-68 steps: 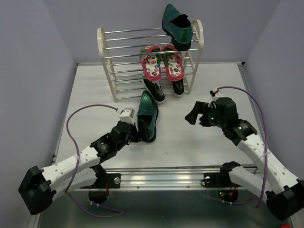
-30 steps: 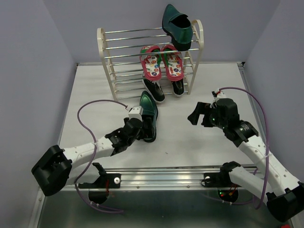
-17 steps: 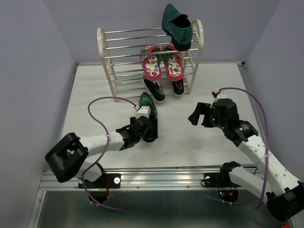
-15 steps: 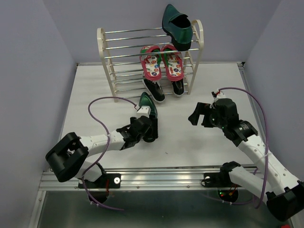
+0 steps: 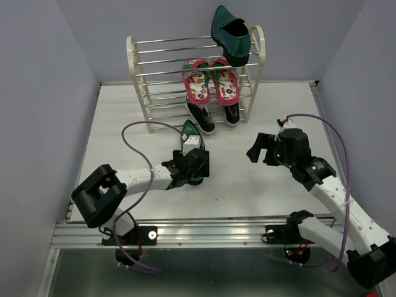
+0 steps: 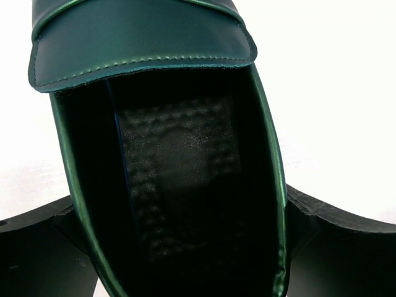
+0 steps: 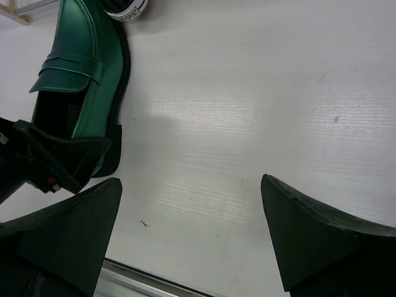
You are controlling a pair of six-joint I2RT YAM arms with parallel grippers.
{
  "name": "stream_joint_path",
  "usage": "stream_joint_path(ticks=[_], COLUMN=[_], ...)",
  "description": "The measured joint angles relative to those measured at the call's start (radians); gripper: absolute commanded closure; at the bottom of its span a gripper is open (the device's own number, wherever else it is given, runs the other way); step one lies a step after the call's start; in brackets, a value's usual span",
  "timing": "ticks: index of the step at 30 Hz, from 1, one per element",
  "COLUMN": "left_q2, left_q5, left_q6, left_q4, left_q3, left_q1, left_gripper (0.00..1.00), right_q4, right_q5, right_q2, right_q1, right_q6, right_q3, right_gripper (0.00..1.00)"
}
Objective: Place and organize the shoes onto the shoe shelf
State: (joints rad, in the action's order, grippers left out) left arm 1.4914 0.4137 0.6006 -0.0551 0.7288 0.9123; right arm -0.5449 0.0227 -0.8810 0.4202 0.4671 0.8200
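Shoe (image 5: 189, 130) of glossy green leather lies on the white table (image 5: 124, 117), at 6 o'clock from the shoe shelf (image 5: 139, 74), toe toward it. The left gripper (image 5: 193, 168) straddles its heel, fingers (image 6: 37, 247) flanking both sides; whether they clamp is unclear. At 3 o'clock, the right gripper (image 5: 257, 148) hovers, fingers (image 7: 309, 235) spread wide.

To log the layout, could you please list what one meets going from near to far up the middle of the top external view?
loose teal-green shoe → black sneakers → flip-flops → second teal-green shoe, on top of the shoe shelf
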Motion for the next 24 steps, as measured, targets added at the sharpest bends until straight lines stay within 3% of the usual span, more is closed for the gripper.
stream_joint_path(ticks=[2, 3, 5, 6, 7, 15, 24], left_q2=[0.011, 0.015, 0.026, 0.031, 0.035, 0.024, -0.316], left_q5=[0.013, 0.018, 0.027, 0.033, 0.042, 0.081, 0.082], left_q6=[0.010, 0.013, 0.021, 0.030, 0.033, 0.045, 0.064], left_q4=[0.008, 0.011, 0.025, 0.033, 0.045, 0.087, 0.192], left_q3=[0.008, 0.012, 0.025, 0.031, 0.038, 0.058, -0.037], left_q1=[0.003, 0.005, 0.006, 0.008, 0.009, 0.016, 0.032], left_gripper=[0.02, 0.09, 0.43, 0.93, 1.00, 1.00, 1.00], right_q4=[-0.003, -0.004, -0.008, -0.008, -0.010, -0.024, -0.025], right_q5=[0.005, 0.007, 0.014, 0.017, 0.020, 0.038, 0.060], right_q2=[0.005, 0.007, 0.013, 0.014, 0.015, 0.027, 0.037], right_q1=[0.000, 0.000, 0.000, 0.000, 0.000, 0.000, 0.000], right_q6=[0.000, 0.000, 0.000, 0.000, 0.000, 0.000, 0.000], right_q3=[0.000, 0.000, 0.000, 0.000, 0.000, 0.000, 0.000], right_gripper=[0.00, 0.00, 0.00, 0.00, 0.00, 0.00, 0.00])
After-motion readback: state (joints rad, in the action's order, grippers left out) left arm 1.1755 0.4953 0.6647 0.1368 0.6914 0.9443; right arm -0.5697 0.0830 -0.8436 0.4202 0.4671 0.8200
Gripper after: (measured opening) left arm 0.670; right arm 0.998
